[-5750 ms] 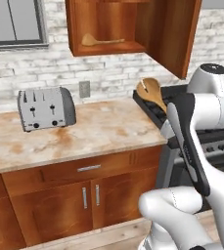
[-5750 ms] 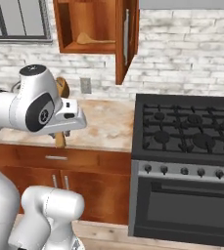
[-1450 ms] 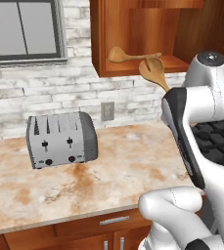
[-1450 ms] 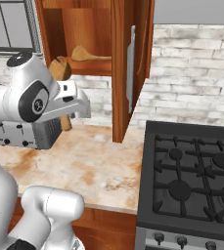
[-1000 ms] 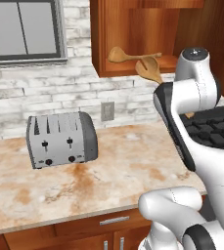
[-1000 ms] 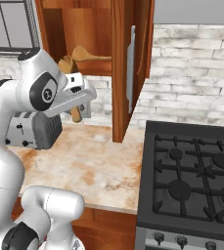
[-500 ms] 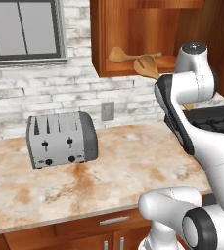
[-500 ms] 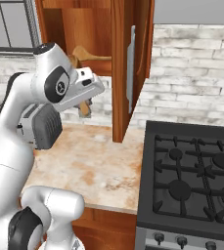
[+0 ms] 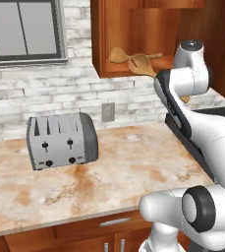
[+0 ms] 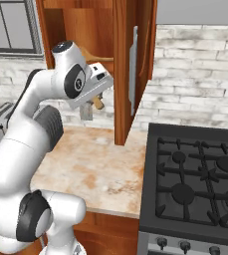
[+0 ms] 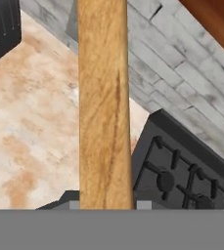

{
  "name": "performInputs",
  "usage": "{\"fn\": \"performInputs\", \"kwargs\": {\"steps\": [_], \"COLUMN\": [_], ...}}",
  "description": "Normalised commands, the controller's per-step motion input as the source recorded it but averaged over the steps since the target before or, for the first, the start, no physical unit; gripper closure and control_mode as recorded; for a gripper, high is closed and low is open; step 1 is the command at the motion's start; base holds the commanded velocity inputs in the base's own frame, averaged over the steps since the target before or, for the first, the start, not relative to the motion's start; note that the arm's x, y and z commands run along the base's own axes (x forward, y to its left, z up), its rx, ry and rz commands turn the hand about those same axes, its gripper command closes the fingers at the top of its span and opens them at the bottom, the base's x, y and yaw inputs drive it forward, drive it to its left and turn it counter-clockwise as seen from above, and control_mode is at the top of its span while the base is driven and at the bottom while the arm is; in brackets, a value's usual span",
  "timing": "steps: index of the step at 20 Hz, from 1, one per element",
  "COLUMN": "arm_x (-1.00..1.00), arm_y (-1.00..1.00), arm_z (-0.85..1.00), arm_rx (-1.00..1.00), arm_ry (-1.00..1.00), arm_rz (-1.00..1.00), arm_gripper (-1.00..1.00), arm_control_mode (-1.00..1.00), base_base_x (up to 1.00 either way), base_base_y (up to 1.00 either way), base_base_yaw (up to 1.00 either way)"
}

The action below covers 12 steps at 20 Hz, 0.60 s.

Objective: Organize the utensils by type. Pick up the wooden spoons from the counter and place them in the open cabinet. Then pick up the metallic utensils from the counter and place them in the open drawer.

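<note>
Looking from the left base view, we've got one wooden spoon (image 9: 118,54) already in the cabinet (image 9: 133,34) at 12 o'clock, the second spoon's bowl (image 9: 141,63) beside it. Right base view: gripper (image 10: 96,103) up at the shelf. Hand view: fingers clamped on the handle (image 11: 103,107). Metal stuff's still to do, we reckon.

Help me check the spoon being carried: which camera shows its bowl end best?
The left base view: the held wooden spoon shows its round bowl at the cabinet shelf edge, beside the other spoon. The hand view shows its handle close up; the right base view shows the handle tip under the gripper.
</note>
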Motion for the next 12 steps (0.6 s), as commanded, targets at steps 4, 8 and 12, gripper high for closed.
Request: {"fn": "performInputs", "kwargs": {"steps": [4,8,12], "arm_x": [0.38,0.23,0.42], "arm_y": [-0.22,-0.06,0.0], "arm_z": [0.06,0.16,0.33], "arm_rx": [0.0,0.0,0.0], "arm_ry": [0.0,0.0,0.0], "arm_rz": [0.16,0.12,0.09], "arm_gripper": [1.0,1.0,1.0], "arm_control_mode": [-1.0,-1.0,-1.0], "base_base_x": [0.0,0.0,0.0], "base_base_y": [0.0,0.0,0.0], "base_base_yaw": [0.0,0.0,0.0]}}
